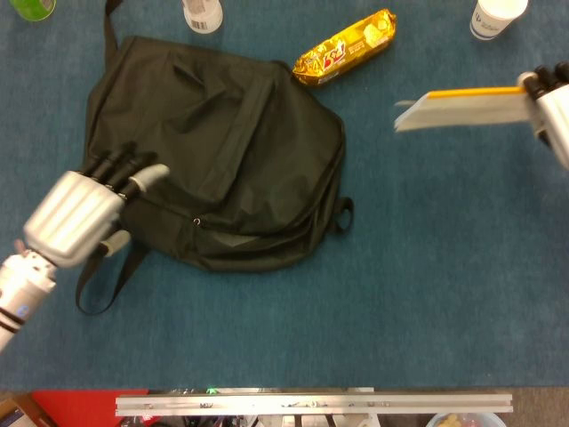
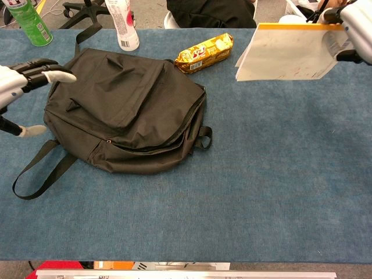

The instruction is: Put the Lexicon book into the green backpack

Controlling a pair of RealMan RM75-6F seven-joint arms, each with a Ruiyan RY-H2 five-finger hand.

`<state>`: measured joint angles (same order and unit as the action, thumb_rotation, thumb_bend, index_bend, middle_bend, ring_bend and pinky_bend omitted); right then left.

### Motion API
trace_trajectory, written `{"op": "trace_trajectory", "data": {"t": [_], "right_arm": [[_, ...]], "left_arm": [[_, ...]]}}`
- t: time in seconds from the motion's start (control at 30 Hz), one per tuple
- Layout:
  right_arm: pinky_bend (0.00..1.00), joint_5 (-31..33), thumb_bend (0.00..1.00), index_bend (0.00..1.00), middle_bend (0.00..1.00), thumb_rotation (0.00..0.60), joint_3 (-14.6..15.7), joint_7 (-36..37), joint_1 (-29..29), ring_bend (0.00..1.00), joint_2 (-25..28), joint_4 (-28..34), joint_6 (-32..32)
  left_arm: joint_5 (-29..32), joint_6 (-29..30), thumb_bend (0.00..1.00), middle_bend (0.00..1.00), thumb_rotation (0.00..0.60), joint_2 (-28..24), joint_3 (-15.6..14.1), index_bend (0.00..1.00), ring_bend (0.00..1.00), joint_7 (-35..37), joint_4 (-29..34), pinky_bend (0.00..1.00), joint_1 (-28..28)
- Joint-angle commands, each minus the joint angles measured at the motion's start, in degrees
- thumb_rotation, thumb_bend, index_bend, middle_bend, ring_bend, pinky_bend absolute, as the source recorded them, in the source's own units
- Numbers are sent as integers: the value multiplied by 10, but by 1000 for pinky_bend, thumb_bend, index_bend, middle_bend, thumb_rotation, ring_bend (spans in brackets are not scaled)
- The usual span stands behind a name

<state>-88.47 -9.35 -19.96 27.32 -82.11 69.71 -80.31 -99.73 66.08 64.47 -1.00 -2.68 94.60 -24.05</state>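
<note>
A gold snack packet (image 2: 204, 52) lies far on the blue table (image 2: 244, 192); a white bottle (image 2: 122, 23) and green can (image 2: 26, 22) stand far left.

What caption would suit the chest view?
Right hand holds the book aloft while left hand reaches toward the backpack.

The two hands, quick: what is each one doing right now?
Left hand: open, holding nothing, fingers out over the backpack.
Right hand: holding the book up off the table.
</note>
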Motion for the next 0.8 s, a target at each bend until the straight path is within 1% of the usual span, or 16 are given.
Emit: {"op": "trace_trajectory", "data": {"t": [0.03, 0.17, 0.3, 0.43, 0.6, 0.8], "right_arm": [[683, 12, 472, 891, 668, 600, -9, -15, -8, 573, 19, 20, -6], [683, 21, 472, 891, 668, 600, -12, -23, -14, 573, 34, 33, -7], [683, 27, 471, 892, 667, 600, -12, -26, -21, 572, 43, 42, -10], [683, 29, 465, 893, 668, 600, -11, -28, -25, 573, 47, 48, -13], [683, 32, 463, 895, 668, 600, -12, -26, -28, 573, 50, 51, -14], [683, 33, 462, 898, 668, 600, -12, -22, -29, 573, 50, 48, -12]], "left_arm": [[-13, -22, 187, 106, 600, 24, -5, 127, 30, -16, -6, 167, -20], [1, -46, 187, 106, 600, 53, 7, 127, 30, -33, -7, 167, -40], [33, -71, 187, 106, 600, 83, 24, 127, 30, -38, -9, 167, -60], [67, -96, 188, 106, 600, 113, 39, 127, 30, -61, -15, 167, -78], [95, -117, 188, 106, 600, 143, 42, 126, 30, -102, -17, 167, -91], [146, -139, 187, 99, 600, 193, 49, 124, 28, -158, -31, 167, -104]]}}
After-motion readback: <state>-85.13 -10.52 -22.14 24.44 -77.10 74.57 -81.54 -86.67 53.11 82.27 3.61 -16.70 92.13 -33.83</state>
